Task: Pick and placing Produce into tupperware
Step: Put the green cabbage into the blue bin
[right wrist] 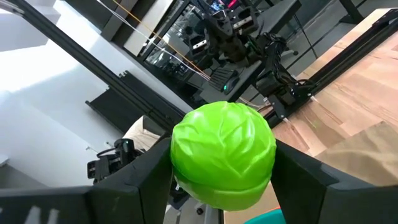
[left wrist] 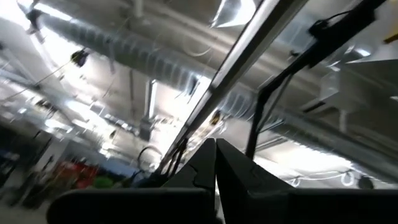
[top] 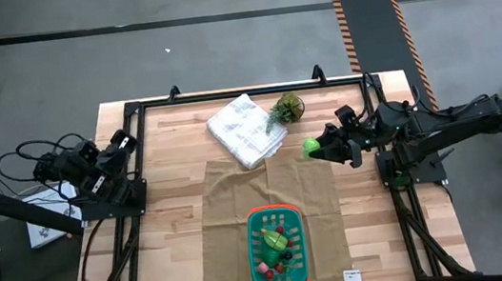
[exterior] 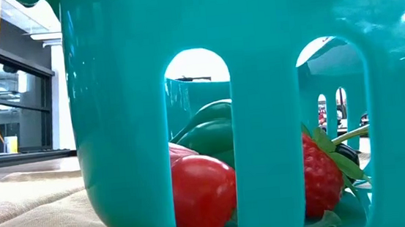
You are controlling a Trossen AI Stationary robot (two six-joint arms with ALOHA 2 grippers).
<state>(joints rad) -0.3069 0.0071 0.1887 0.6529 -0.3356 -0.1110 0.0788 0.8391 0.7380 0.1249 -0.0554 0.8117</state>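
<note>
Right claw | half-wide, gripping green cabbage | above table

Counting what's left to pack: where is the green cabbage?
High view: the green cabbage sits in the right gripper, right of centre, beside the potted plant.

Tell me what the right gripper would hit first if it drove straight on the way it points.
Probably nothing on the table: the right gripper, holding the green cabbage, points over the white towel toward the left gripper; height is unclear.
</note>
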